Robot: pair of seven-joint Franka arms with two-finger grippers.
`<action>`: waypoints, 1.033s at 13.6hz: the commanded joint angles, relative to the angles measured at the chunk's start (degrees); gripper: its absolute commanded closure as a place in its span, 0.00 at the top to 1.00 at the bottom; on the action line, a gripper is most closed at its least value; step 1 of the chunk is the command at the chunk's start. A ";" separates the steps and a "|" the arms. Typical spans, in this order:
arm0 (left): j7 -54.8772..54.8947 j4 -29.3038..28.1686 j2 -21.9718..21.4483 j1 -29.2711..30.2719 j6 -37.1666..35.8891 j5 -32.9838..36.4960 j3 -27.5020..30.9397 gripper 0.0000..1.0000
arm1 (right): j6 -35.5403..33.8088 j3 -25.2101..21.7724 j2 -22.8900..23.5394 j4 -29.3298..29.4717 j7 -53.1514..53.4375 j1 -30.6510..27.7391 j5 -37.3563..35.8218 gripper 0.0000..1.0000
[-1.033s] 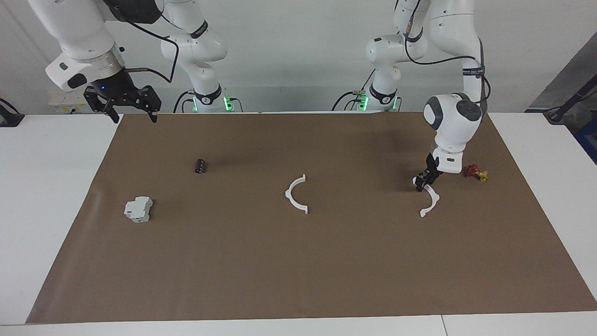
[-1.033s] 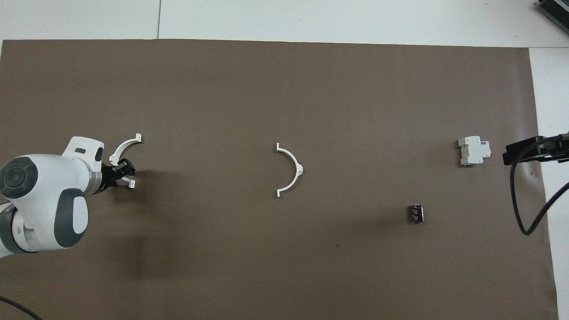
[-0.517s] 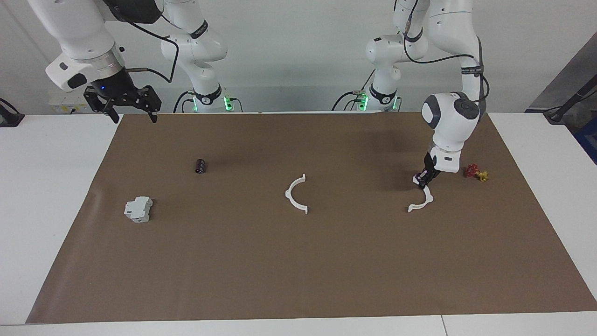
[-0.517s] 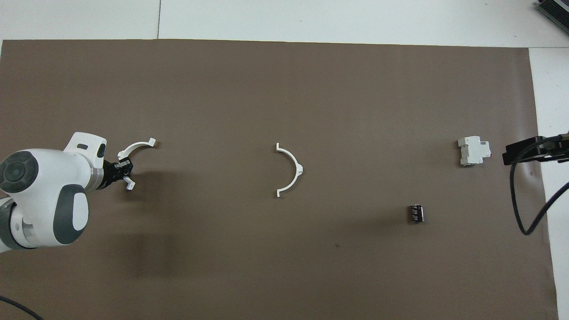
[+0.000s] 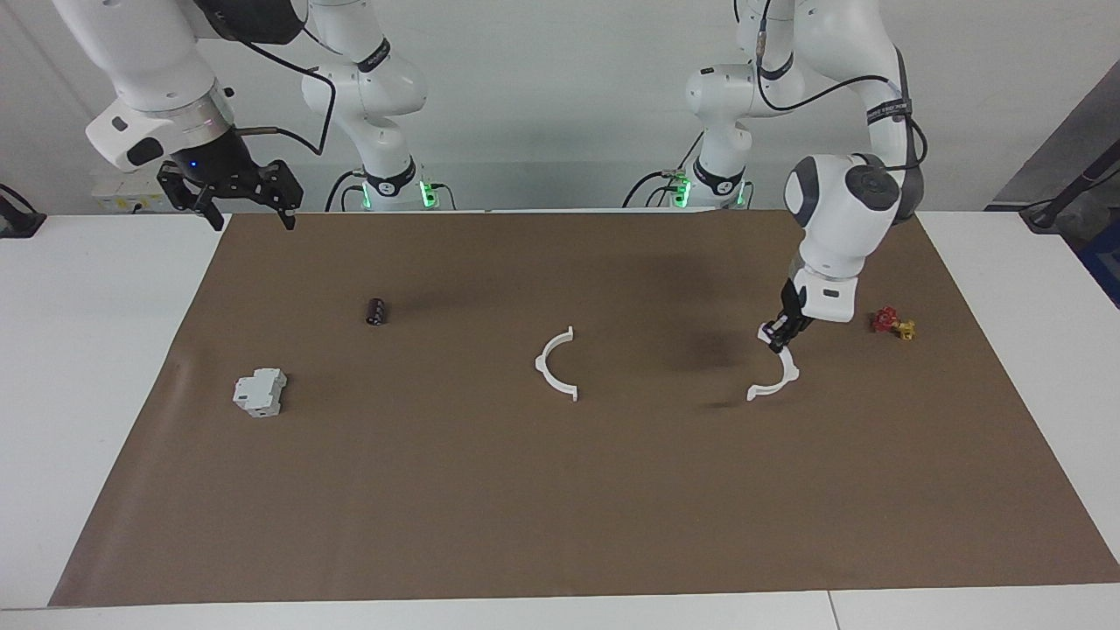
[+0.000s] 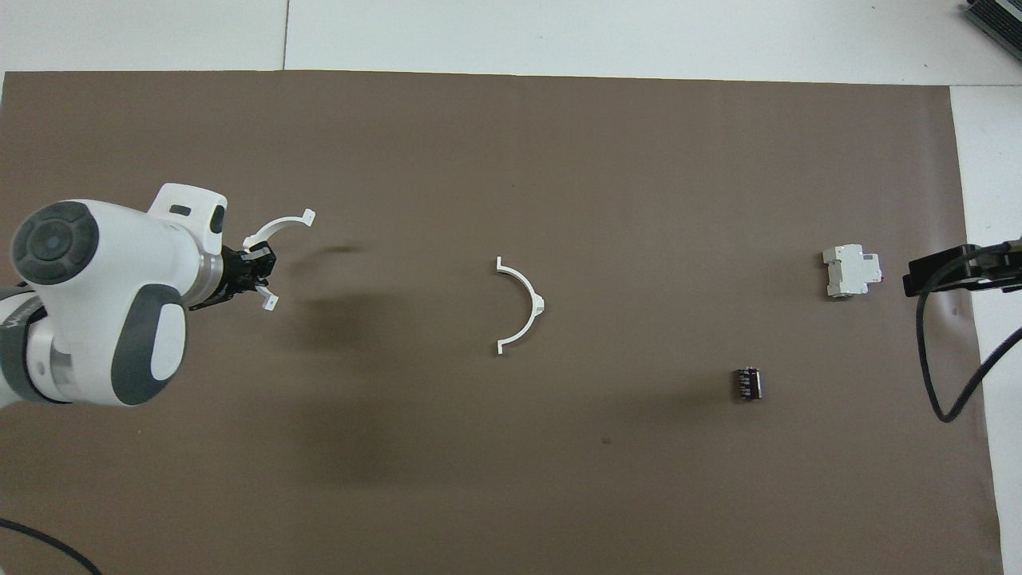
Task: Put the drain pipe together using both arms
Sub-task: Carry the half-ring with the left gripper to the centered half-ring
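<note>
Thin white plastic half-ring arc [image 5: 777,378]: we hold it lifted, left gripper [image 5: 775,334] clamped between its middle and one end, toward the left arm's edge | second white arc [image 5: 555,365]: mid-desk, untouched | right gripper [image 5: 234,199]: jaws spread, empty, waits over its back corner | joining not yet done

Two glossy white jointed arms [image 5: 840,210] with grey caps, black cables, and black claws [image 5: 229,194].

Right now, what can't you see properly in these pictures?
- Small red and yellow thing: too small to name in the facing view; the left arm hides it in the overhead view.
- Right gripper: the overhead view's edge cuts it off.
- Black cylinder: its markings are too small in both views.
</note>
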 commanded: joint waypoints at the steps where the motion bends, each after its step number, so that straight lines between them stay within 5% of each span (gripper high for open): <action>1: -11.56 1.20 -0.16 -8.93 -0.92 2.86 0.61 0.00 | -0.55 0.38 -0.58 0.01 0.74 -0.59 -0.24 1.00; 5: -20.13 3.92 0.98 -17.65 -1.27 2.95 0.70 0.00 | -0.55 0.38 -0.58 0.01 0.74 -0.59 -0.24 1.00; 8: -21.52 8.67 7.64 -19.51 -1.80 5.31 0.78 0.00 | -0.55 0.46 -0.58 0.01 0.74 -0.59 -0.24 1.00; 14: -32.85 7.09 10.11 -22.84 -1.89 7.43 0.70 0.00 | -0.55 0.38 -0.58 0.01 0.74 -0.59 -0.24 1.00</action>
